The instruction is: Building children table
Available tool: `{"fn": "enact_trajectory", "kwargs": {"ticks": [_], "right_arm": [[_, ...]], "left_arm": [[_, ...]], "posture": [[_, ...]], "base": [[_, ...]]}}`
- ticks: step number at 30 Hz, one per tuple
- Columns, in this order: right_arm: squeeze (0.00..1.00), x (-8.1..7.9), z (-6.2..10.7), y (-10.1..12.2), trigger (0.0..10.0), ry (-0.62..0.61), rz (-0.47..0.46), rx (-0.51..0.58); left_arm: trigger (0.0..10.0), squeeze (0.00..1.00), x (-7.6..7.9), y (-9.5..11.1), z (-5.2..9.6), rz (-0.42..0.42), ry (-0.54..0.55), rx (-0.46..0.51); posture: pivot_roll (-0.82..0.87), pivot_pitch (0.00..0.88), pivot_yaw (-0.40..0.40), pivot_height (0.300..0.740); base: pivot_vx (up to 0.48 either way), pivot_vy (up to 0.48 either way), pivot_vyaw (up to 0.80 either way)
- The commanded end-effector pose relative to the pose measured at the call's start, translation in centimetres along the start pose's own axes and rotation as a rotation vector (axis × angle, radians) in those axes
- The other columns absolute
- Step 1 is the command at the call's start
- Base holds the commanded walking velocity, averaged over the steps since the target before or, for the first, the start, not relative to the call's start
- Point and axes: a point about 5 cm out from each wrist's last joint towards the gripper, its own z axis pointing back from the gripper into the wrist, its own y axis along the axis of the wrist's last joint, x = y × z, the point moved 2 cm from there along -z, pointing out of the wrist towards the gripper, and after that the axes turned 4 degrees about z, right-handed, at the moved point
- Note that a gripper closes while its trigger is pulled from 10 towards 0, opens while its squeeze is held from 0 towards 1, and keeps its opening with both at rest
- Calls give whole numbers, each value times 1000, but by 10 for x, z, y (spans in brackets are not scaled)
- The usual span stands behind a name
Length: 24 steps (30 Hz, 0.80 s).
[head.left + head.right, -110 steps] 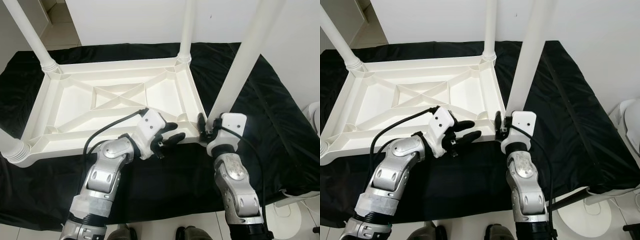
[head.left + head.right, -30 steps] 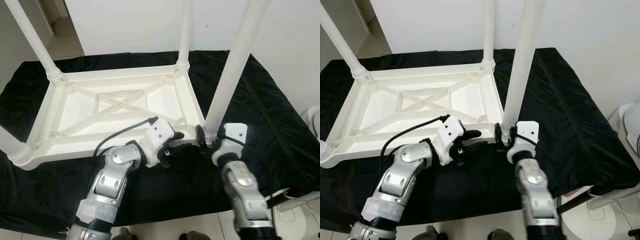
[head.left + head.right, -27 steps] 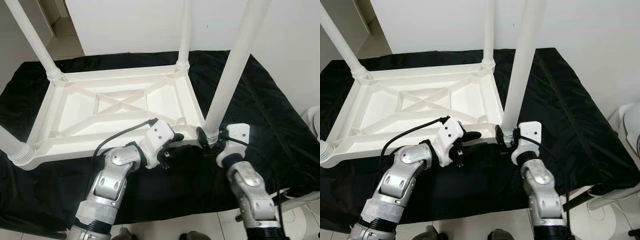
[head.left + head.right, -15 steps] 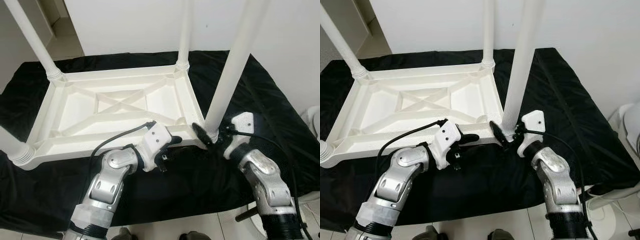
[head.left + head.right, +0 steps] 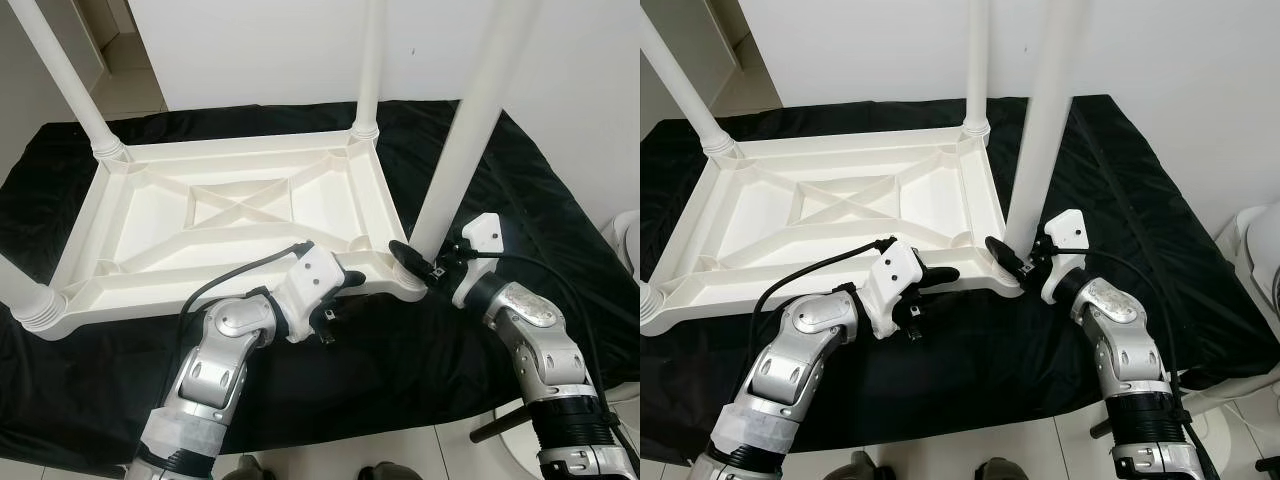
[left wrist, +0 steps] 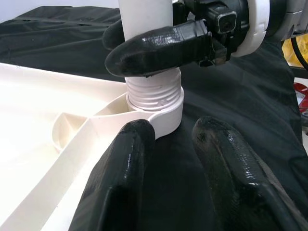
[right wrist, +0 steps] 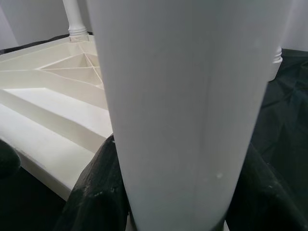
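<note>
Presently: table leg (image 5: 455,165) is pinched at its base by right gripper (image 5: 418,263); left gripper (image 5: 338,293), fingers spread, is held at table frame (image 5: 225,205)'s 5 o'clock edge.

White wall (image 5: 260,40), tiled floor (image 5: 130,85), black cloth (image 5: 560,200)

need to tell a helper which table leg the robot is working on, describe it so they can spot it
A white plastic table lies upside down on a black cloth, its legs pointing up. The leg stands at the corner nearest the robot on its right side. Unlike the other legs, it has the right gripper closed round its base.
</note>
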Motion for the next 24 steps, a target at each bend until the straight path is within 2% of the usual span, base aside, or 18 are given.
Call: {"fn": "enact_trajectory", "kwargs": {"ticks": [1, 4, 5, 7, 8, 12, 14, 16, 18, 19, 21, 24], "right_arm": [[0, -8, 3, -16, 0, 37, -39, -56], [0, -8, 4, -18, 0, 32, -38, -63], [0, -7, 5, -18, 10000, 20, -31, -65], [0, -2, 4, -14, 10000, -72, -27, -50], [0, -2, 4, -14, 10000, -72, -27, -50], [0, 1, -2, -8, 10000, -300, -52, -34], [0, 1, -2, -8, 10000, -300, -52, -34], [0, -2, -2, -6, 10000, -345, -68, -32], [0, -9, -3, -6, 10000, -489, -125, -40], [0, -9, -3, -6, 10000, -489, -125, -40], [0, -16, -2, -5, 10000, -605, -129, -49], [0, -20, -3, -4, 10000, -644, -127, -54]], "left_arm": [[10000, 0, -4, -2, 2, 4, 83, 1], [10000, 0, -4, -2, 2, 3, 82, 0], [10000, 0, -4, -2, 1, 4, 81, 0], [10000, 0, -4, -1, 0, 5, 80, 4], [10000, 0, -4, -1, 0, 5, 80, 4], [10000, 0, -4, -2, -1, 8, 82, 4], [10000, 0, -4, -2, -1, 8, 82, 4], [10000, 0, -4, -2, -1, 9, 83, 4], [10000, 0, -3, -2, -1, 11, 82, 3], [10000, 0, -3, -2, -1, 11, 82, 3], [10000, 0, -2, -2, -1, 13, 79, 3], [10000, 0, -2, -3, -1, 14, 78, 3]], "posture": [[-129, 51, 53, 740], [-136, 54, 56, 740], [-139, 55, 57, 740], [-143, 55, 57, 740], [-143, 55, 57, 740], [-144, 55, 53, 740], [-144, 55, 53, 740], [-143, 54, 52, 740], [-145, 51, 52, 740], [-145, 51, 52, 740], [-149, 51, 52, 740], [-151, 50, 52, 740]], "base": [[0, 0, 0], [0, 0, 0], [0, 0, 0], [0, 0, 0], [0, 0, 0], [0, 0, 0], [0, 0, 0], [0, 0, 0], [0, 0, 0], [0, 0, 0], [0, 0, 0], [0, 0, 0]]}}
